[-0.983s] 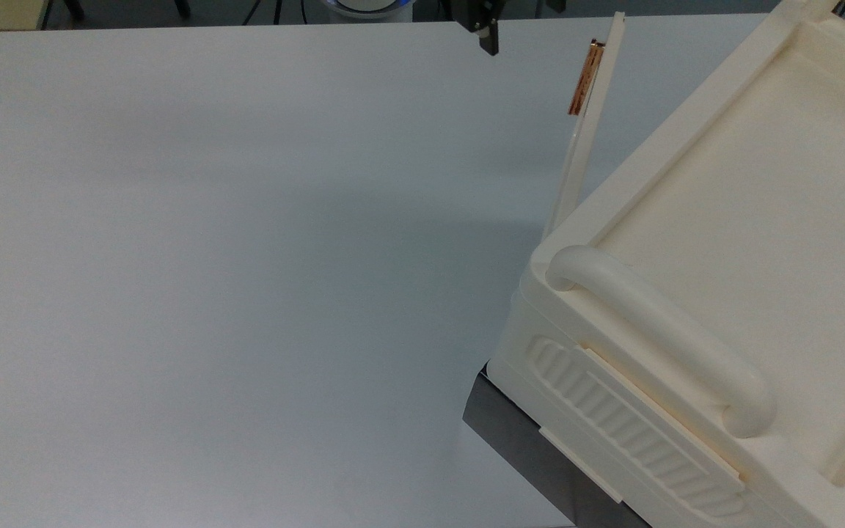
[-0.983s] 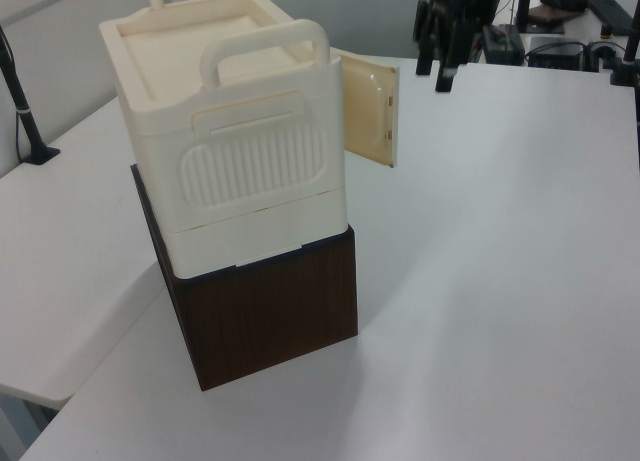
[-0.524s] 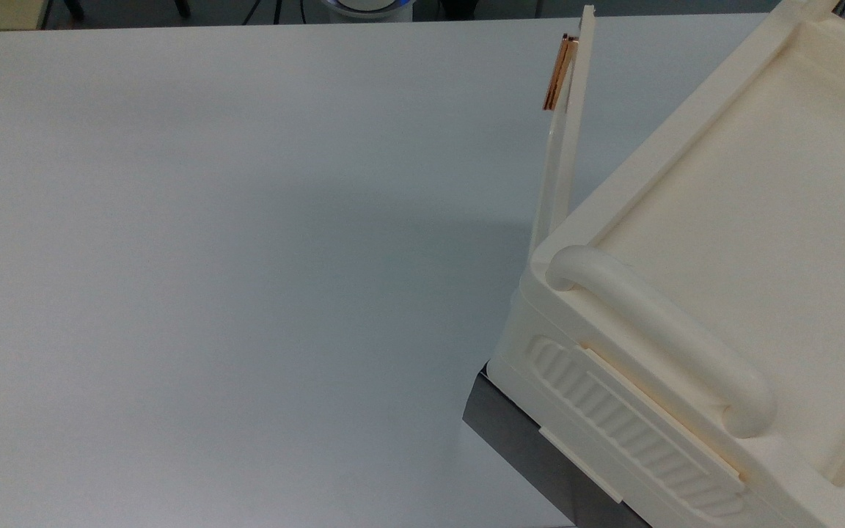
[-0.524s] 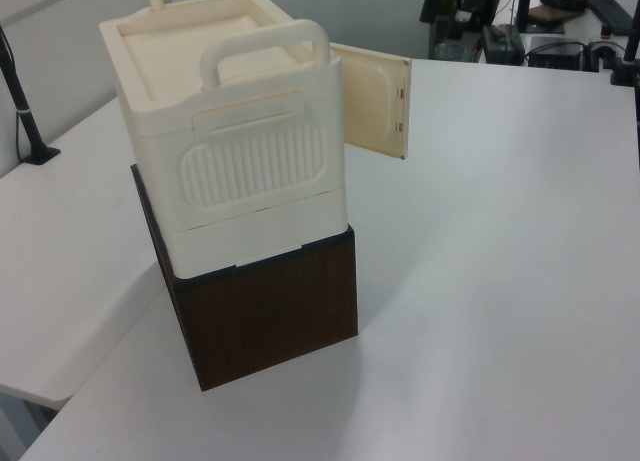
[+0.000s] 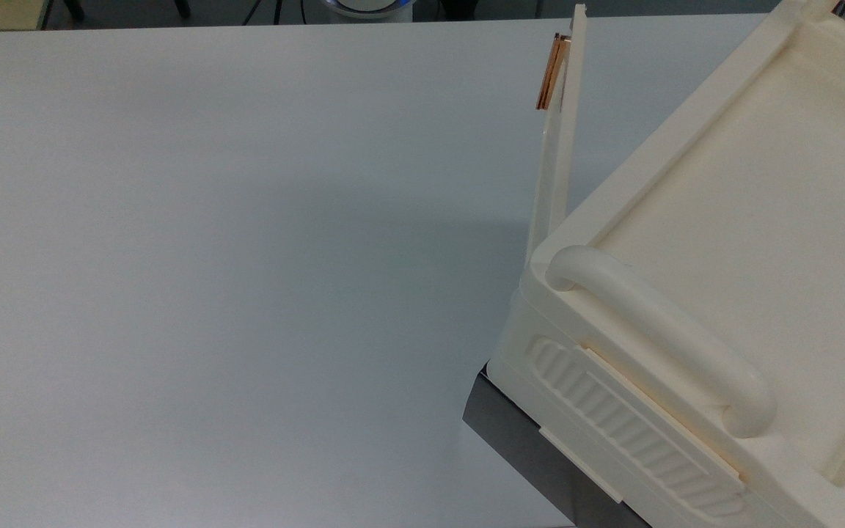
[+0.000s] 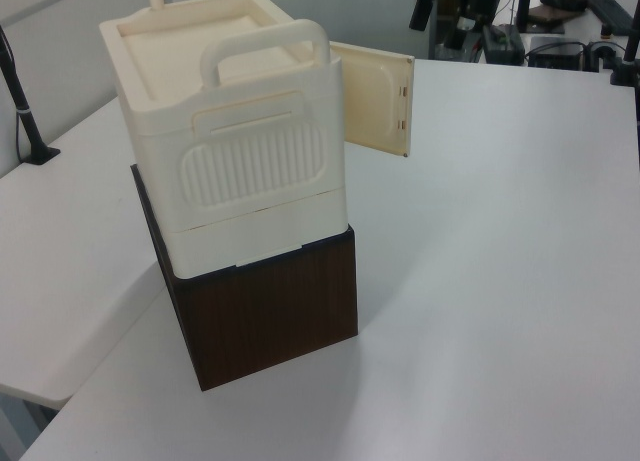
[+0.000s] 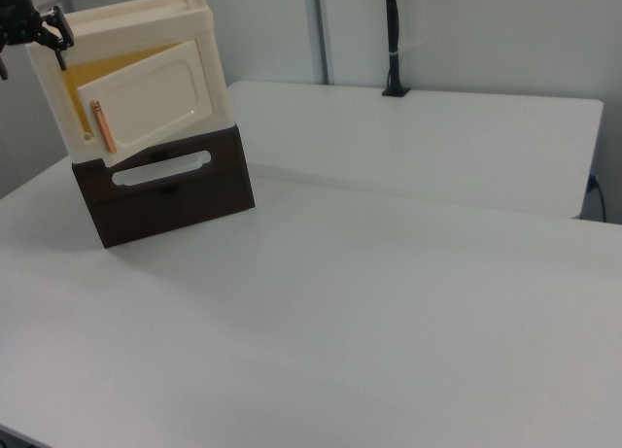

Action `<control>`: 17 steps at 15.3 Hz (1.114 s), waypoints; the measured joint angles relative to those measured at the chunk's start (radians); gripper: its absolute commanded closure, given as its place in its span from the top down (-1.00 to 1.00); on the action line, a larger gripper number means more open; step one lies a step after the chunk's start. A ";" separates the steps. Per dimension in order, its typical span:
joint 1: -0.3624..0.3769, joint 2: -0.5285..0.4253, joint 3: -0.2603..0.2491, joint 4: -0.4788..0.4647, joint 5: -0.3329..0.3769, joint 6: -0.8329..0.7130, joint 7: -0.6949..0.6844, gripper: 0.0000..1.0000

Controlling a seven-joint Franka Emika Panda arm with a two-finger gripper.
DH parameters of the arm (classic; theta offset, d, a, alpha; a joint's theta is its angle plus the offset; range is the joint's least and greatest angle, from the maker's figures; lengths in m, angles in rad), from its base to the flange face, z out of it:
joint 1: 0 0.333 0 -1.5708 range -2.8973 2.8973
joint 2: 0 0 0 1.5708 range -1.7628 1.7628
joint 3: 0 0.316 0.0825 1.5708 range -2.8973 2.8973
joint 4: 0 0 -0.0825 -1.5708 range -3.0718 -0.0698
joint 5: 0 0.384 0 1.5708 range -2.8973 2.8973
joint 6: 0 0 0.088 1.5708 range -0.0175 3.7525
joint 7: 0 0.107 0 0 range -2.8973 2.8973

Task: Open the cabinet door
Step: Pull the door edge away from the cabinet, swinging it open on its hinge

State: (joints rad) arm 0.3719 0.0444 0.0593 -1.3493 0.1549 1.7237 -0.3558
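The cabinet door (image 6: 372, 99) stands swung out from the cream cabinet (image 6: 230, 151) and nothing is touching it. In the top view the cabinet door (image 5: 559, 139) shows edge-on, with its copper-orange bar handle (image 5: 548, 72) near the far end. The right view shows the cabinet door (image 7: 155, 103) ajar, its handle (image 7: 104, 127) at the free end and a yellow interior (image 7: 117, 64) behind it. My gripper (image 6: 440, 26) hangs open above and behind the door's free edge, holding nothing. In the right view the gripper (image 7: 32, 59) sits at the cabinet's upper corner.
A dark brown wooden box (image 6: 270, 311) carries the cabinet, which has thick rounded tube handles (image 5: 657, 337) on top and a ribbed side panel (image 6: 250, 166). White table (image 5: 246, 257) spreads wide beside them. Black stands and equipment (image 6: 560, 21) line the far edge.
The door has swung further out from the cabinet. My gripper has let go, lifted away from the door's end and left the top view.
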 measured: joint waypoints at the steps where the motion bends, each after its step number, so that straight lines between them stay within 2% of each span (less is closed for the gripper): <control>1: 0.005 0.005 0.000 -0.001 0.000 0.000 0.000 1.00; 10: 0.000 0.098 -0.010 -0.008 -0.002 0.000 0.000 1.00; 17: -0.134 0.099 -0.021 -0.008 -0.015 -0.006 -0.035 1.00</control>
State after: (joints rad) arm 0.2383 0.1437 0.0378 -1.3569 0.1402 1.7176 -0.3909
